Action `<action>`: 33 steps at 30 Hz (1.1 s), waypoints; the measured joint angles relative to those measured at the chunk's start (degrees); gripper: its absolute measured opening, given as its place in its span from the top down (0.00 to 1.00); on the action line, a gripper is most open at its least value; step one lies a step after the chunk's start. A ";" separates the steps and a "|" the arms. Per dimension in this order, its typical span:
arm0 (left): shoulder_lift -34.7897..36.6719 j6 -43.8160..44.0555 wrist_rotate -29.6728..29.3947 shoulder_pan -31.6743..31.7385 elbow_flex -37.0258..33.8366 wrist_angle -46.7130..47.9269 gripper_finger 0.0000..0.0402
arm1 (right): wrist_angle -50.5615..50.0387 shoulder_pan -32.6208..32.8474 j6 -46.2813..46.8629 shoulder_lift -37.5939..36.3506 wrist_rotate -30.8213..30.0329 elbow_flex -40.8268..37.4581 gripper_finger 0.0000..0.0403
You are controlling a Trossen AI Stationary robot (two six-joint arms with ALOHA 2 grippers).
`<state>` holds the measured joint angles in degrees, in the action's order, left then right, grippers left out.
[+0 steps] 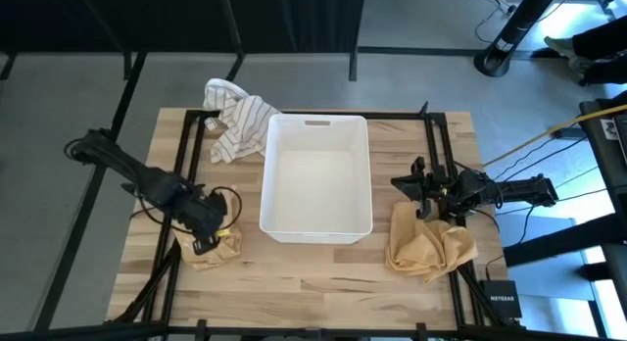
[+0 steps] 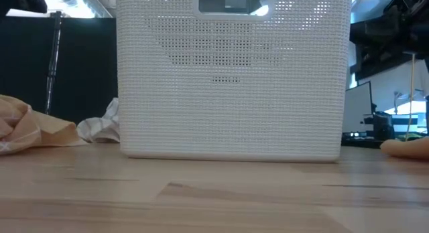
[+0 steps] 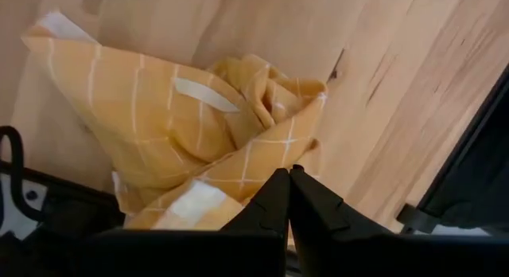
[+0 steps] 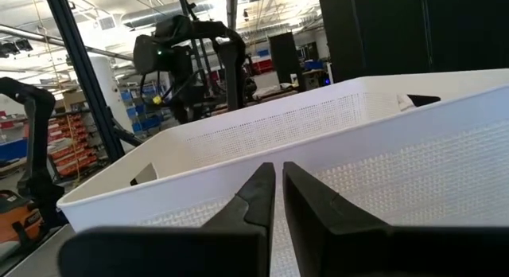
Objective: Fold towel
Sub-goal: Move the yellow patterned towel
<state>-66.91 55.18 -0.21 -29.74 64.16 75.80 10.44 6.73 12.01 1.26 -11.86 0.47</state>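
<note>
I see the white basket [image 1: 315, 174] at the middle of the wooden table [image 1: 304, 282], its perforated wall filling most of the low view. Three cloths lie around it.

Left gripper [image 1: 208, 241]: down at the near left of the table, over a small yellow checked towel [image 1: 214, 249]. In the left wrist view its fingers [image 3: 274, 205] are pressed together with no gap, tips just at the near edge of that towel [image 3: 171, 126], which lies bunched into a rough triangle with a white label showing. I cannot tell whether any cloth is pinched between the tips; the towel rests on the table.

Right gripper [image 1: 419, 184]: just right of the basket, pointing at its right wall. In the right wrist view its fingers [image 4: 254, 201] stand nearly together, a thin slit between them, nothing in it, and the basket's rim and inner wall [image 4: 334, 150] lie ahead. A second, tan towel [image 1: 428, 245] lies crumpled on the table just near of this gripper, at the near right; I see no contact between them.

A white striped cloth [image 1: 235, 121] sits heaped at the far left, touching the basket's far left corner.

Low view: tan towel edge [image 2: 30, 129] at left, white cloth [image 2: 100, 126] beside the basket.
</note>
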 joint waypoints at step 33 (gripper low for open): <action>-3.68 -8.31 8.85 -0.07 -20.76 -18.52 0.69 | -2.37 0.02 -0.45 0.00 -0.73 0.49 0.70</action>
<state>-70.59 46.87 8.64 -29.80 43.40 57.29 8.07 6.74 11.56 1.26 -12.59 0.96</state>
